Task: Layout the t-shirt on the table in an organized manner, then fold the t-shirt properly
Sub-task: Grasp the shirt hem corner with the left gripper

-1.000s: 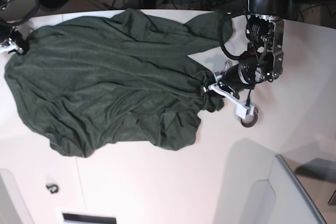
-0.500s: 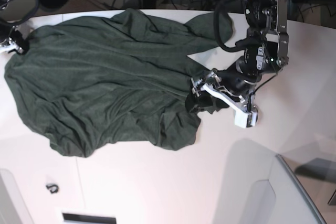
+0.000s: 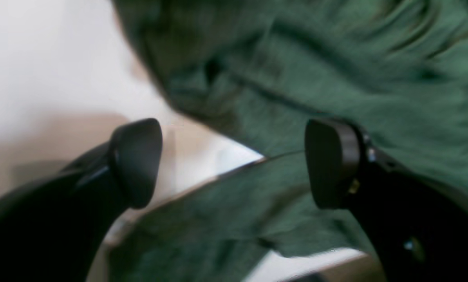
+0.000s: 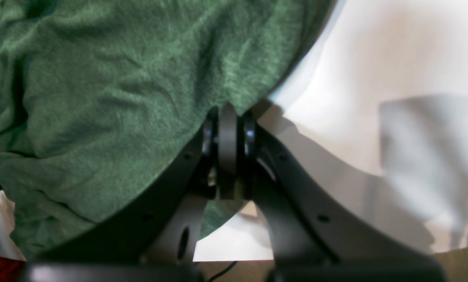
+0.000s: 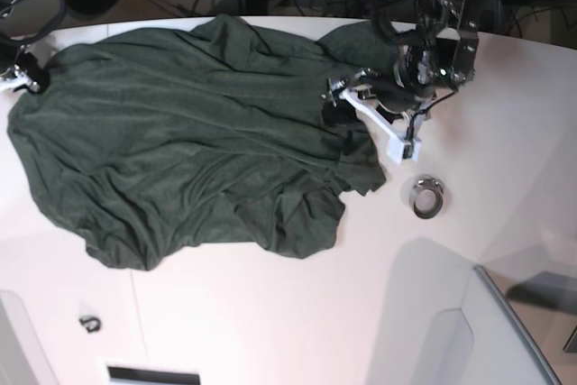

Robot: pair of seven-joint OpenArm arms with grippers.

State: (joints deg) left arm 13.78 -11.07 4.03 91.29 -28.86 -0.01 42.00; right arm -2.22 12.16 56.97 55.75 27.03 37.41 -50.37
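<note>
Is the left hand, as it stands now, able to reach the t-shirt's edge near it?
Probably yes. The left hand is open just above the t-shirt, and nothing lies between its fingers and the cloth.

The dark green t-shirt (image 5: 180, 151) lies spread and heavily wrinkled over the far left and middle of the white table (image 5: 270, 322), its near hem bunched in folds, one sleeve reaching toward the table's far edge.

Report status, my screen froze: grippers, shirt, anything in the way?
Left gripper jaws open, above the shirt. Right gripper shut on shirt edge. Shirt rumpled on the table. Metal ring beside the hem.
</note>
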